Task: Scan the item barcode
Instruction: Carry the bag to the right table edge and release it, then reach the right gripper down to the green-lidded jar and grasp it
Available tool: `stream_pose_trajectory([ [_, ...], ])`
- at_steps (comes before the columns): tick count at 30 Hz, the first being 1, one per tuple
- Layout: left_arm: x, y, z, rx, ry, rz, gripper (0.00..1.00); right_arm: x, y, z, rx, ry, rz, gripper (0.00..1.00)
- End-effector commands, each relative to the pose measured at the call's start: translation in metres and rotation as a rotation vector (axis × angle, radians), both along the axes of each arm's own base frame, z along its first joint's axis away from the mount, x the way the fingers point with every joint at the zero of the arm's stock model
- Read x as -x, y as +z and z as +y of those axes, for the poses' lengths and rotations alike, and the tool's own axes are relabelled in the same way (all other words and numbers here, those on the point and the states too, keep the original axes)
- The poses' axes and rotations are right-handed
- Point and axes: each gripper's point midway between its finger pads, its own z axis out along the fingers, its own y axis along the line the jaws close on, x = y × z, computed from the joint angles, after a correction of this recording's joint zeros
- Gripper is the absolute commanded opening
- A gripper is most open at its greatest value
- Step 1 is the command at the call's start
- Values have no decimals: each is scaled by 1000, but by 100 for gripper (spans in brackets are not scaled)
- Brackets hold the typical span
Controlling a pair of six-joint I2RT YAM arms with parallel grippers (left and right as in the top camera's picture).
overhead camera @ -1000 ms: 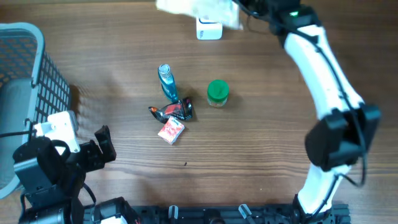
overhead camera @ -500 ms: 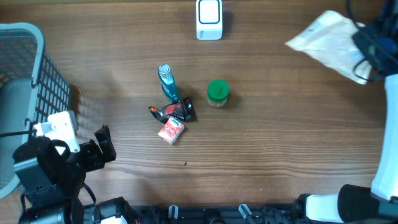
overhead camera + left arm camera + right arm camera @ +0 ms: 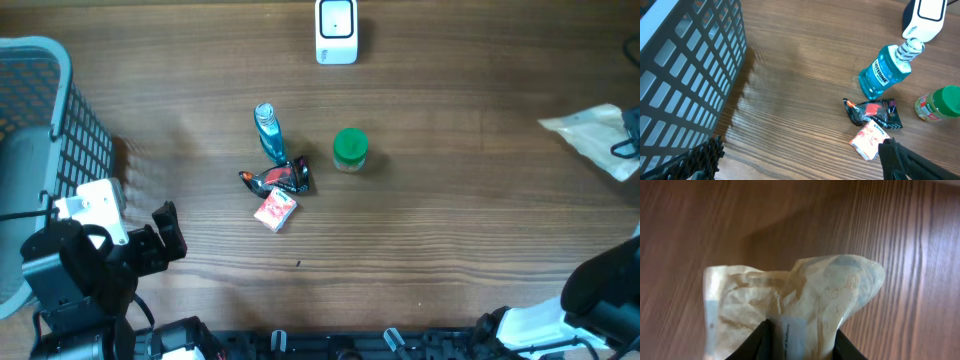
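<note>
So the right pincer [image 3: 802, 342] is clamped on the bottom edge of a pale packet [image 3: 790, 300], one dark finger on each side of a white label strip, and in the wrist view the packet hangs over bare wood. What's changed: a second ago we had that packet up at the back of the tabletop [image 3: 450, 230], right by the white scanner [image 3: 336, 30]. Half a second ago it had swung off to the right, and now in the overhead view it sits at the far right edge, well apart from the scanner. Our guess is the pass in front of the scanner is over and the packet is being carried off, though nothing here tells us whether the scan took. As for looks, it's a crinkly, semi-see-through pouch in a creamy colour with faint printed shapes on it, floppy and creased. There's tiny print on the label strip, but we can't make out a barcode. The left pincer [image 3: 800, 165] is wide open with nothing in it, parked high up by the basket [image 3: 40, 120]. The mouthwash bottle [image 3: 268, 132], green-lidded jar [image 3: 350, 148], dark wrapper [image 3: 280, 180] and red sachet [image 3: 275, 210] haven't moved from mid-table.
</note>
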Motion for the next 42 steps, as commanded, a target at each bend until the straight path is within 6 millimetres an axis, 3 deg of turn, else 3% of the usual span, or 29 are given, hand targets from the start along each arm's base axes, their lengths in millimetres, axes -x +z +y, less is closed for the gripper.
stream_pose_trajectory([
  [1,-1,1,-2,9,-2,-6,100,10,-25,-25,12,-77,15,5],
  [6,-1,1,-2,9,-2,-6,100,20,-67,-42,-34,-122,85,7],
  [8,-1,1,-2,9,-2,-6,100,24,-86,-42,-57,-126,126,14],
  [11,-1,1,-2,9,-2,-6,100,34,-113,-38,-101,-138,187,17],
  [12,-1,1,-2,9,-2,-6,100,38,-116,-38,-107,-145,193,26],
  [13,-1,1,-2,9,-2,-6,100,41,-116,-40,-109,-150,198,51],
  [17,-1,1,-2,9,-2,-6,100,66,-115,-50,-128,-205,232,76],
  [18,-1,1,-2,9,-2,-6,100,74,-114,-52,-135,-224,237,95],
  [20,-1,1,-2,9,-2,-6,100,87,-102,-57,-137,-255,221,100],
  [21,-1,1,-2,9,-2,-6,100,84,-90,-56,-143,-249,178,100],
  [23,-1,1,-2,9,-2,-6,100,59,-56,-43,-169,-147,26,100],
  [26,-1,1,-2,9,-2,-6,100,7,-11,15,-300,101,-221,100],
  [28,-1,1,-2,9,-2,-6,100,-8,7,45,-303,198,-248,100],
  [31,-1,1,-2,9,-2,-6,100,-43,24,121,-302,524,-233,100],
  [33,-1,1,-2,9,-2,-6,100,-67,27,204,-367,862,-231,100],
  [34,-1,1,-2,9,-2,-6,100,-74,28,260,-376,1057,-211,100],
  [38,-1,1,-2,9,-2,-6,100,-72,27,355,-324,1380,-151,100],
  [42,-1,1,-2,9,-1,-6,100,-64,26,409,-394,1380,-153,100],
])
